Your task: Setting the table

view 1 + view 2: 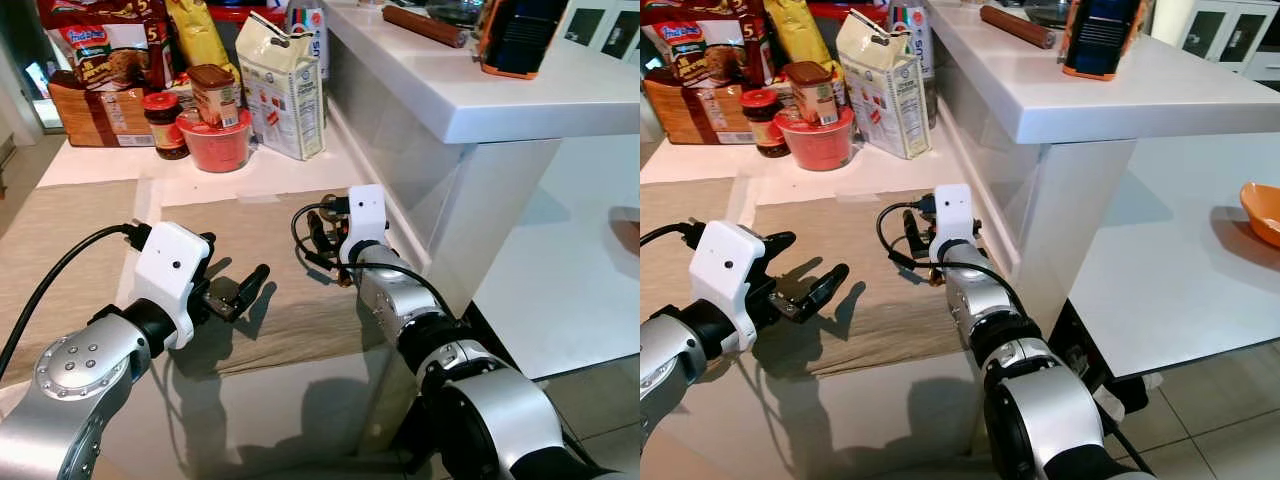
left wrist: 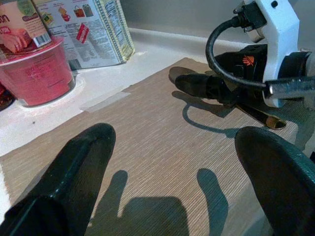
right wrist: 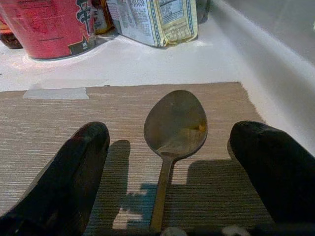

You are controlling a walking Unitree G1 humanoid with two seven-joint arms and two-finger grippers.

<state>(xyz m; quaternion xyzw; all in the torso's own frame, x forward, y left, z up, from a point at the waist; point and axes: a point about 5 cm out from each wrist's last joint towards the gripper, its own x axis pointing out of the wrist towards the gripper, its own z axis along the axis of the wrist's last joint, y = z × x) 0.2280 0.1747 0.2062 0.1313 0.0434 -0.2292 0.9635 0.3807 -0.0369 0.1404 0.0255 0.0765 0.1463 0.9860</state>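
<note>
While my right pincer [image 3: 167,172] hovers low over the placemat [image 1: 270,250], its two black fingers [image 3: 74,167] stand wide apart with a spoon [image 3: 173,128] lying flat on the mat between them, touching neither. The spoon's bowl points away from me, stopping short of the mat's far edge, where a strip of tape [image 3: 56,92] holds it down. Beyond that edge runs a band of bare white counter [image 1: 290,170], then a red cup [image 1: 215,145] and a milk carton [image 1: 283,85]. Close on my outer side the mat ends near a white wall [image 1: 400,150], leaving little room there. My left pincer [image 1: 232,290] hangs over the mat's near part, also spread wide and holding nothing, with open mat between the two.
</note>
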